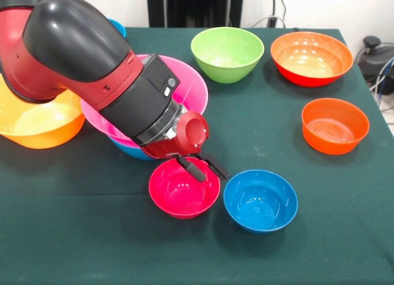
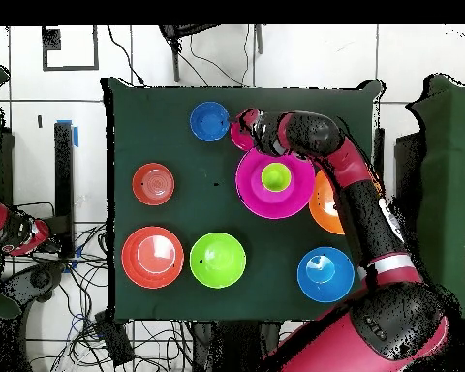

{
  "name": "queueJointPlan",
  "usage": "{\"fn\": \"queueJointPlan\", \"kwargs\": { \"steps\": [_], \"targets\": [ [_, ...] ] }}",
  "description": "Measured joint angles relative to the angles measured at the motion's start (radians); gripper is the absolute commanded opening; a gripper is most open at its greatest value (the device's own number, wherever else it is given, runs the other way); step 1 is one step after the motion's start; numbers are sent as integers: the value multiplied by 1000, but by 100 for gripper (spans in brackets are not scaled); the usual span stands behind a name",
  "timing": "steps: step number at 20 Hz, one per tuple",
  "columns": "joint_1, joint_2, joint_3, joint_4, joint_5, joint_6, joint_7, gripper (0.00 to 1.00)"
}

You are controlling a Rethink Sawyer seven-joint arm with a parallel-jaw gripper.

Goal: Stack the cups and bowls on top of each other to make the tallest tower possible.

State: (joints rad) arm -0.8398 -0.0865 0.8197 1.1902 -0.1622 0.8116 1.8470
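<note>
A large pink bowl [image 1: 188,82] rests in a medium blue bowl [image 1: 132,151] at the left. Seen from overhead, the lime cup [image 2: 275,176] stands inside the pink bowl [image 2: 296,199]; the arm hides the cup in the front view. My gripper [image 1: 206,169] hangs low at the far rim of a small crimson bowl [image 1: 181,196]. It is open, with one finger over the bowl's inside and the other just outside the rim. From overhead the gripper [image 2: 251,126] covers much of the crimson bowl [image 2: 239,134]. A small blue bowl [image 1: 260,200] sits right beside the crimson one.
A green bowl [image 1: 226,53], a large red-orange bowl [image 1: 311,57] and a smaller orange bowl [image 1: 334,125] stand apart on the green cloth. A large orange bowl [image 1: 37,122] lies under my arm at the left. Another blue bowl [image 2: 325,274] sits near the base.
</note>
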Motion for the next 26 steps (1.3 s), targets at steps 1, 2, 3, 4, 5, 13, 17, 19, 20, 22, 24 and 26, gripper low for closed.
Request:
{"fn": "queueJointPlan", "kwargs": {
  "steps": [1,2,3,4,5,13,17,19,20,22,24,26],
  "targets": [
    [2,-3,-3,0,-1,0,0,100],
    [5,-6,-6,0,-2,0,0,100],
    [13,-13,-16,-4,-8,0,0,100],
    [19,-19,-24,-8,-13,0,0,100],
    [27,-25,-31,-13,-20,1,0,100],
    [72,-77,-85,-58,-73,25,0,100],
    [78,-93,-99,-87,-89,25,0,100],
    [79,-97,-103,-101,-90,25,0,100],
    [79,-97,-104,-103,-90,25,0,100],
    [79,-103,-112,-124,-92,25,0,100],
    [79,-105,-120,-139,-93,25,0,100],
    [79,-105,-127,-151,-95,25,0,100]
  ]
}}
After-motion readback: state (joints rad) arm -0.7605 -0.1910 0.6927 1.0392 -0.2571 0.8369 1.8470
